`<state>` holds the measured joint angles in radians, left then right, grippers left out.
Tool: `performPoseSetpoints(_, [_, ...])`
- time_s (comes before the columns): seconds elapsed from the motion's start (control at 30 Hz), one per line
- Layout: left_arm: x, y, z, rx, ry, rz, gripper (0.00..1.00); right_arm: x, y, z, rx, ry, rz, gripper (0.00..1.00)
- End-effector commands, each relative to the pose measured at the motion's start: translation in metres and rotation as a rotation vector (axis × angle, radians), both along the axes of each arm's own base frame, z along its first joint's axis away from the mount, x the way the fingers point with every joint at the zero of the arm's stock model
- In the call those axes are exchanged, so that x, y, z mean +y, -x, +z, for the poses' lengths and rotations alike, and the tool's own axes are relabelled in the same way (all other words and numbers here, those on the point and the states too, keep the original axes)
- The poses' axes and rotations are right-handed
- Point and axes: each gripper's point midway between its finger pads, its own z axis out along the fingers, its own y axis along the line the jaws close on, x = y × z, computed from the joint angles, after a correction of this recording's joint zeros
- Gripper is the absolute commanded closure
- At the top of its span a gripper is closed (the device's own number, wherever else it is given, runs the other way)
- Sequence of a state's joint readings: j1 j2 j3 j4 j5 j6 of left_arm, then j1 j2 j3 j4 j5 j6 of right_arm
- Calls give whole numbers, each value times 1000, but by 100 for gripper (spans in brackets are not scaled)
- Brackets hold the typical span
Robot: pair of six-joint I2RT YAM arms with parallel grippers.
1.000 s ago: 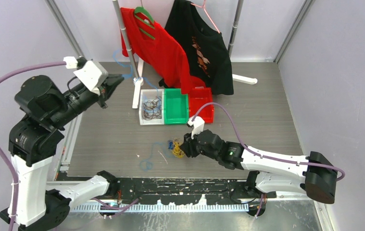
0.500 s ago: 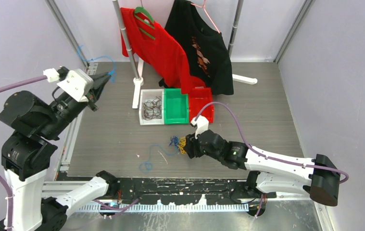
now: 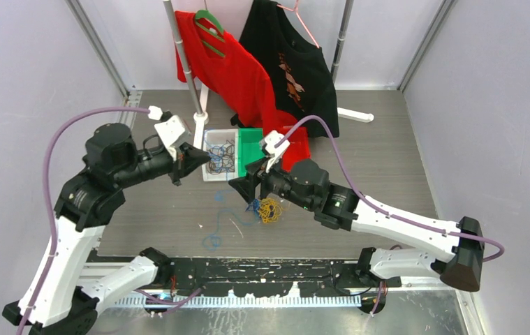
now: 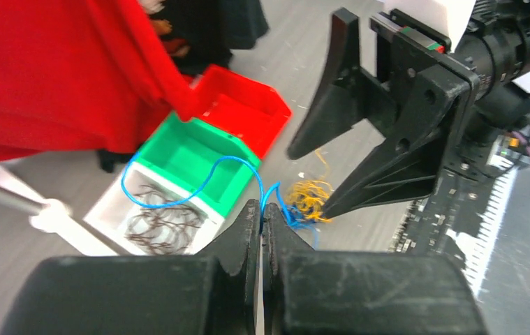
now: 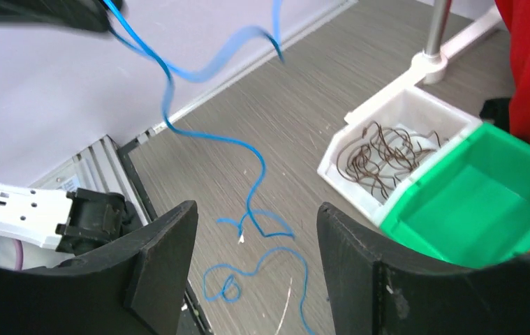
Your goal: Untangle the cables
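My left gripper [image 3: 204, 156] is shut on a thin blue cable [image 4: 202, 183] and holds it above the white bin; the closed tips also show in the left wrist view [image 4: 262, 211]. The blue cable [image 5: 246, 150] runs down to loose loops on the table [image 3: 213, 237]. A yellow and blue clump of cables [image 3: 270, 209] lies on the table, also seen in the left wrist view [image 4: 308, 197]. My right gripper [image 3: 244, 187] is open and empty, raised just left of the clump, its jaws [image 5: 256, 209] wide apart over the blue loops.
A white bin [image 3: 206, 174] holds dark cables, with a green bin [image 3: 256, 166] and a red bin [image 3: 302, 166] beside it. A rack post [image 3: 190, 84] with a red shirt [image 3: 230, 70] and a black shirt [image 3: 297, 70] stands behind them.
My left arm swung from high at the far left down to the white bin, with the blue cable in it. My right gripper left the clump, rose toward the bins and opened.
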<state>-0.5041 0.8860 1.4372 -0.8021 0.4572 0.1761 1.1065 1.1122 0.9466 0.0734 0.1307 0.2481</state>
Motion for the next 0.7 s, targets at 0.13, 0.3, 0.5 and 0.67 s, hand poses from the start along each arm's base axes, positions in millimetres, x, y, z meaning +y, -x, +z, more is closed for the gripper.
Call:
performPoseSetpoints(0.13, [-35, -10, -12, 146, 80, -104, 100, 12, -24, 24, -90, -23, -32, 39])
performPoseSetpoints(0.3, [-49, -44, -27, 180, 65, -71, 100, -23, -63, -14, -37, 90, -230, 37])
performPoseSetpoints(0.5, [-69, -92, -44, 204, 35, -34, 100, -73, -90, -34, 27, 58, -362, 35])
performPoseSetpoints(0.67, [-91, -135, -57, 219, 3, -30, 100, -119, -114, -48, 48, 105, -547, 35])
